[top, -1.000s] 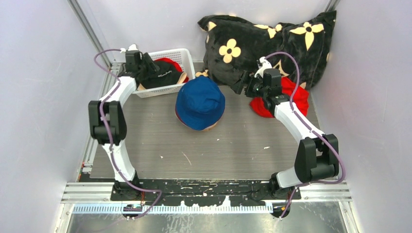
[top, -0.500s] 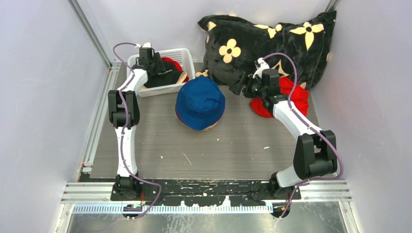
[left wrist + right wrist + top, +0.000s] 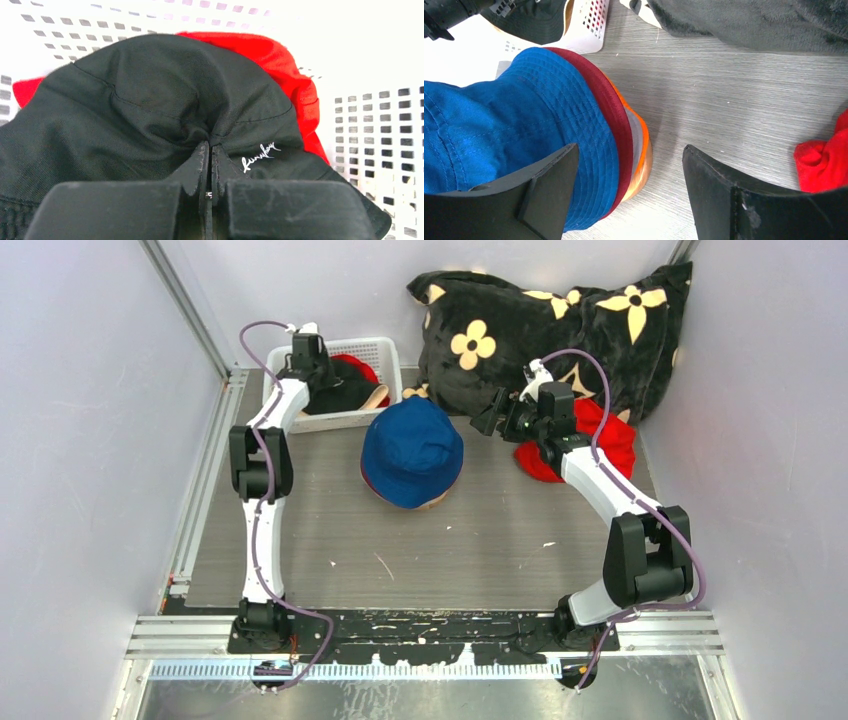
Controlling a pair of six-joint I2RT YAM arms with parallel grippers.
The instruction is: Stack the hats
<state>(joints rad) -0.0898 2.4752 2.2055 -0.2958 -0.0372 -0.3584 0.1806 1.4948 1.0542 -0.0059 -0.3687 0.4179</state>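
A blue hat (image 3: 412, 448) tops a stack on the grey table. Under the blue hat (image 3: 499, 115) show dark red (image 3: 613, 112), grey (image 3: 637, 131) and orange (image 3: 642, 150) brims. A black hat (image 3: 345, 396) lies in the white basket (image 3: 383, 348) on bright red fabric (image 3: 272, 55). My left gripper (image 3: 322, 375) reaches into the basket. In its wrist view the left gripper (image 3: 210, 144) is shut on a pinched fold of the black hat (image 3: 150, 95). My right gripper (image 3: 486, 421) hangs open just right of the stack. In its own view the right gripper (image 3: 629, 150) holds nothing.
A black cushion with cream flowers (image 3: 540, 320) fills the back right. Crumpled bright red cloth (image 3: 612, 443) lies under the right arm, by the cushion. The basket wall (image 3: 372, 125) stands close around the left gripper. Grey table (image 3: 400, 550) stretches in front of the stack.
My left arm has stretched further into the basket, and its jaws have closed on the black hat. The right gripper has drifted slightly left toward the stack.
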